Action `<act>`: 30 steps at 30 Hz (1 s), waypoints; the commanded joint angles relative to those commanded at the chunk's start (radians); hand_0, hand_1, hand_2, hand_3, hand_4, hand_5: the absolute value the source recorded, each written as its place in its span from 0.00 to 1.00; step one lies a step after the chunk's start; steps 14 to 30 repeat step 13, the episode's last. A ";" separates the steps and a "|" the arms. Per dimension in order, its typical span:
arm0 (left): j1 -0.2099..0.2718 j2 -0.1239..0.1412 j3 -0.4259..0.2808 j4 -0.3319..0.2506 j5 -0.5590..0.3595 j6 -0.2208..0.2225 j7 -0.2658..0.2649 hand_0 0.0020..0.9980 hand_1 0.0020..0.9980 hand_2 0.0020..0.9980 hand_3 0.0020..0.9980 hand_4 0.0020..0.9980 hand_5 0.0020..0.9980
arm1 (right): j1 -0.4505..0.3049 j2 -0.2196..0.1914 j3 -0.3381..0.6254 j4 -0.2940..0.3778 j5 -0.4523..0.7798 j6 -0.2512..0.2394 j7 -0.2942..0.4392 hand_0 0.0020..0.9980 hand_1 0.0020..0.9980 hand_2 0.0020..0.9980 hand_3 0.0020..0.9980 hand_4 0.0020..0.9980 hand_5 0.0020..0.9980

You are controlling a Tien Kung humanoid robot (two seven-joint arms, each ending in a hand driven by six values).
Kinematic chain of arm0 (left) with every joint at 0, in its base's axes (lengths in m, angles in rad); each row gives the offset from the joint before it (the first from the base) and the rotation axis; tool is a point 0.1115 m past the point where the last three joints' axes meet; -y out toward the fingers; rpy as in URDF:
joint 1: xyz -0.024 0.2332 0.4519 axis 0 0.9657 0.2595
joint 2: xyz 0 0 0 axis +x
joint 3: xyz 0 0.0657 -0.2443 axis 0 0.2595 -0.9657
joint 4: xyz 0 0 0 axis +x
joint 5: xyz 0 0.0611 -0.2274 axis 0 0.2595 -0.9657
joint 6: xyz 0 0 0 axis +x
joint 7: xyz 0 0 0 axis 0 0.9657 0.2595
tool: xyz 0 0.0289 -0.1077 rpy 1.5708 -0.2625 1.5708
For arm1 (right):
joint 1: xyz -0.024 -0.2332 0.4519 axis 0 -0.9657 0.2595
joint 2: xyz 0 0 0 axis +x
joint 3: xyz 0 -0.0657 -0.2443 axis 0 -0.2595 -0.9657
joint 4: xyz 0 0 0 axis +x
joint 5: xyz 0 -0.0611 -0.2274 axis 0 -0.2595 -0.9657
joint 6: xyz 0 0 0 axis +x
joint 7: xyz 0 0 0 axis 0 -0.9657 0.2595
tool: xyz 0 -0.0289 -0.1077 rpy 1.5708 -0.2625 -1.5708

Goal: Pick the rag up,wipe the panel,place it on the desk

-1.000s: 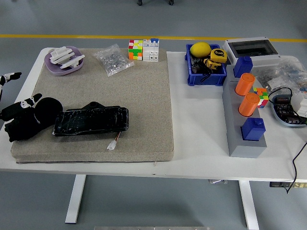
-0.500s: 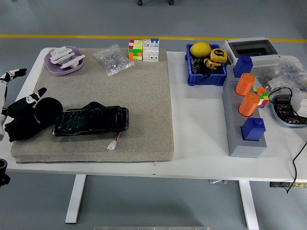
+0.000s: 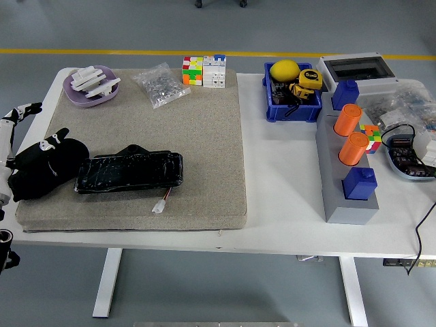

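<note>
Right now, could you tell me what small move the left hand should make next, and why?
Probably bring the left hand right and down onto the rag. The hand sits at the table's left edge, fingers spread and holding nothing, while the black rag lies ungrasped on the mat just left of the panel. Wiping can't begin until it's gripped.

The left hand [image 3: 8, 146] showed at the picture's left edge, only partly in view. Its black fingers [image 3: 22, 110] were spread and pointed up and rightward. The right arm was out of sight.
</note>
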 joint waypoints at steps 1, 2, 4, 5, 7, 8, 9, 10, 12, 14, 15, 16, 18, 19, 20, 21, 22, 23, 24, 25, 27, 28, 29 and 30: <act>0.000 0.000 0.000 0.000 0.000 0.000 0.000 0.86 0.87 0.78 0.78 0.99 0.52 | 0.000 0.000 -0.001 0.000 0.001 0.000 0.000 0.76 0.66 0.67 0.61 1.00 0.48; -0.001 0.001 0.000 -0.001 0.001 0.001 0.000 0.86 0.87 0.78 0.78 0.99 0.52 | 0.000 0.001 0.000 0.000 0.001 0.000 0.000 0.76 0.66 0.67 0.61 1.00 0.48; -0.002 0.003 0.001 0.000 0.003 0.000 0.000 0.86 0.87 0.78 0.78 0.99 0.52 | 0.000 0.001 -0.001 0.000 0.005 -0.001 0.000 0.76 0.66 0.67 0.61 1.00 0.48; -0.003 0.004 0.002 0.000 0.004 0.000 0.000 0.86 0.87 0.78 0.78 0.99 0.52 | 0.000 0.001 -0.001 0.000 0.006 -0.001 0.000 0.76 0.66 0.67 0.61 1.00 0.48; -0.003 0.005 0.004 0.001 0.009 0.000 0.000 0.86 0.87 0.78 0.78 0.98 0.52 | 0.000 0.000 -0.001 0.000 0.008 -0.001 0.000 0.76 0.66 0.67 0.61 1.00 0.48; -0.003 0.005 0.004 0.000 0.013 0.001 0.001 0.86 0.87 0.78 0.78 0.98 0.52 | 0.000 0.000 0.001 0.000 0.007 -0.002 0.000 0.76 0.66 0.67 0.61 1.00 0.48; -0.002 0.006 0.004 -0.001 0.016 0.001 0.001 0.86 0.87 0.78 0.78 0.98 0.52 | 0.001 -0.001 0.003 0.000 0.005 -0.002 0.001 0.76 0.66 0.67 0.61 1.00 0.48; -0.002 0.007 0.005 -0.001 0.017 0.000 0.001 0.86 0.87 0.78 0.78 0.98 0.52 | 0.001 -0.001 0.004 0.000 0.005 -0.003 0.001 0.76 0.66 0.67 0.61 1.00 0.48; -0.004 0.007 0.004 0.003 0.018 0.000 0.000 0.86 0.87 0.78 0.78 0.98 0.52 | 0.001 -0.001 0.004 0.000 0.004 -0.002 0.000 0.76 0.66 0.67 0.61 1.00 0.48; -0.005 0.007 0.004 0.005 0.018 0.000 0.000 0.86 0.87 0.78 0.78 0.98 0.52 | 0.001 -0.001 0.004 0.000 0.003 -0.002 0.000 0.76 0.66 0.67 0.61 1.00 0.48; -0.005 0.007 0.004 0.005 0.018 0.000 0.000 0.86 0.87 0.78 0.78 0.98 0.52 | 0.001 -0.001 0.004 0.000 0.003 -0.002 0.000 0.76 0.66 0.67 0.61 1.00 0.48; -0.005 0.007 0.004 0.005 0.018 0.000 0.000 0.86 0.87 0.78 0.78 0.98 0.52 | 0.001 -0.001 0.004 0.000 0.003 -0.002 0.000 0.76 0.66 0.67 0.61 1.00 0.48; -0.005 0.007 0.004 0.005 0.018 0.000 0.000 0.86 0.87 0.78 0.78 0.98 0.52 | 0.001 -0.001 0.004 0.000 0.003 -0.002 0.000 0.76 0.66 0.67 0.61 1.00 0.48; -0.005 0.007 0.004 0.005 0.018 0.000 0.000 0.86 0.87 0.78 0.78 0.98 0.52 | 0.001 -0.001 0.004 0.000 0.003 -0.002 0.000 0.76 0.66 0.67 0.61 1.00 0.48; -0.005 0.007 0.004 0.005 0.018 0.000 0.000 0.86 0.87 0.78 0.78 0.98 0.52 | 0.001 -0.001 0.004 0.000 0.003 -0.002 0.000 0.76 0.66 0.67 0.61 1.00 0.48; -0.005 0.007 0.004 0.005 0.018 0.000 0.000 0.86 0.87 0.78 0.78 0.98 0.52 | 0.001 -0.001 0.004 0.000 0.003 -0.002 0.000 0.76 0.66 0.67 0.61 1.00 0.48; -0.005 0.007 0.004 0.005 0.018 0.000 0.000 0.86 0.87 0.78 0.78 0.98 0.52 | 0.001 -0.001 0.004 0.000 0.003 -0.002 0.000 0.76 0.66 0.67 0.61 1.00 0.48; -0.005 0.007 0.004 0.005 0.018 0.000 0.000 0.86 0.87 0.78 0.78 0.98 0.52 | 0.001 -0.001 0.004 0.000 0.003 -0.002 0.000 0.76 0.66 0.67 0.61 1.00 0.48; -0.005 0.007 0.004 0.005 0.018 0.000 0.000 0.86 0.87 0.78 0.78 0.98 0.52 | 0.001 -0.001 0.004 0.000 0.003 -0.002 0.000 0.76 0.66 0.67 0.61 1.00 0.48; -0.005 0.007 0.004 0.005 0.018 0.000 0.000 0.86 0.87 0.78 0.78 0.98 0.52 | 0.001 -0.001 0.004 0.000 0.003 -0.002 0.000 0.76 0.66 0.67 0.61 1.00 0.48; -0.005 0.007 0.004 0.005 0.018 0.000 0.000 0.86 0.87 0.78 0.78 0.98 0.52 | 0.001 -0.001 0.004 0.000 0.003 -0.002 0.000 0.76 0.66 0.67 0.61 1.00 0.48; -0.005 0.007 0.004 0.005 0.018 0.000 0.000 0.86 0.87 0.78 0.78 0.98 0.52 | 0.001 -0.001 0.004 0.000 0.003 -0.002 0.000 0.76 0.66 0.67 0.61 1.00 0.48; -0.005 0.007 0.004 0.005 0.018 0.000 0.000 0.86 0.87 0.78 0.78 0.98 0.52 | 0.001 -0.001 0.004 0.000 0.003 -0.002 0.000 0.76 0.66 0.67 0.61 1.00 0.48; -0.005 0.007 0.004 0.005 0.018 0.000 0.000 0.86 0.87 0.78 0.78 0.98 0.52 | 0.001 -0.001 0.004 0.000 0.003 -0.002 0.000 0.76 0.66 0.67 0.61 1.00 0.48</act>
